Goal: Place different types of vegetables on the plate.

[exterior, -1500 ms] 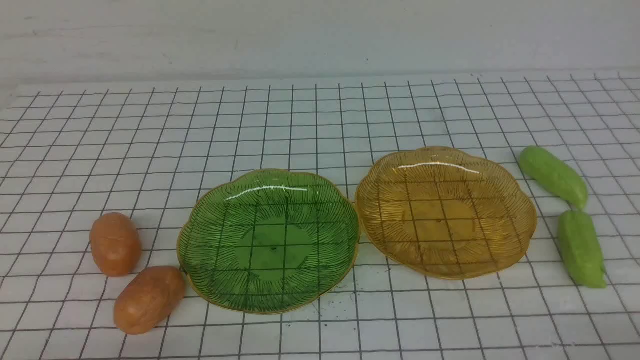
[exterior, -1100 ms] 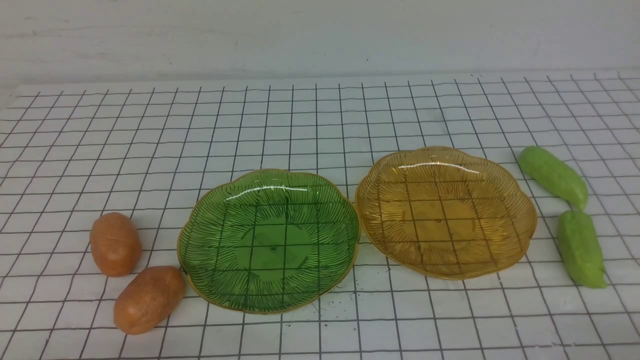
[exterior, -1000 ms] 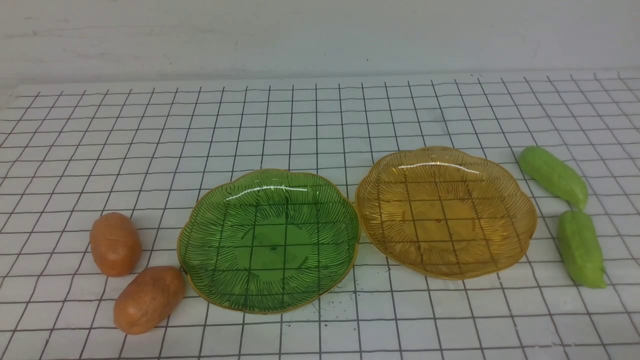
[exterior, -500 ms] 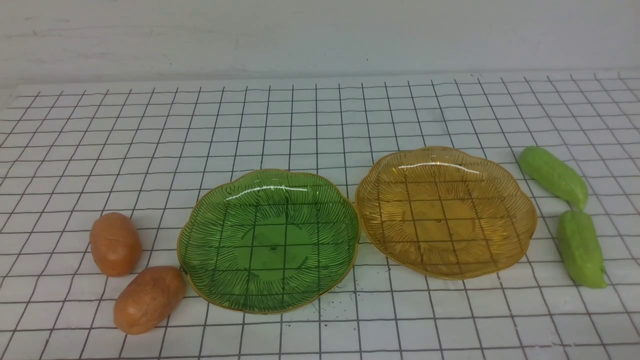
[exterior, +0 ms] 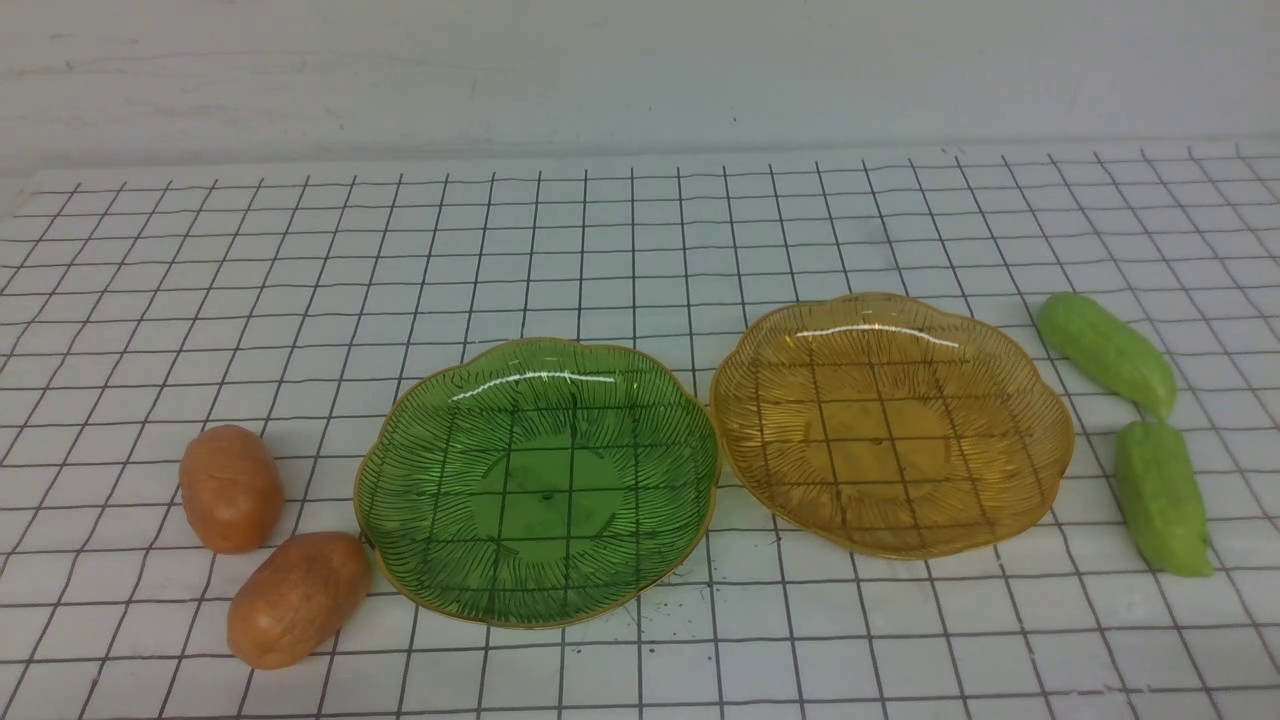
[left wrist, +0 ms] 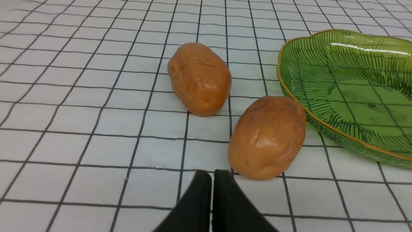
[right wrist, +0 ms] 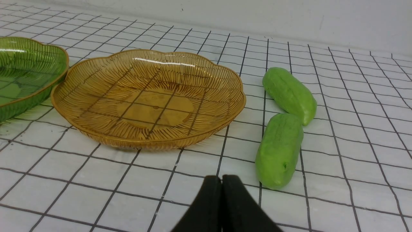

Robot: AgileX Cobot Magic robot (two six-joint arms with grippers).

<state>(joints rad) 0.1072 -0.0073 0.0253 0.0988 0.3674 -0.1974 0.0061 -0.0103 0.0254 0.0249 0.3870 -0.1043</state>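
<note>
Two orange-brown potatoes lie at the front left, one (exterior: 231,488) (left wrist: 199,78) behind the other (exterior: 298,598) (left wrist: 267,137), beside a green glass plate (exterior: 400,570) (left wrist: 289,83). An amber glass plate (exterior: 1040,470) (right wrist: 96,135) stands to its right, both plates empty. Two light-green cucumbers lie at the right, one (exterior: 1105,352) (right wrist: 289,94) farther back, one (exterior: 1162,497) (right wrist: 279,149) nearer. No arm shows in the front view. My left gripper (left wrist: 212,175) is shut and empty, just short of the nearer potato. My right gripper (right wrist: 221,180) is shut and empty, close to the nearer cucumber.
Everything sits on a white cloth with a black grid (exterior: 640,250). A pale wall (exterior: 640,70) rises behind the table's far edge. The two plates nearly touch each other at their rims.
</note>
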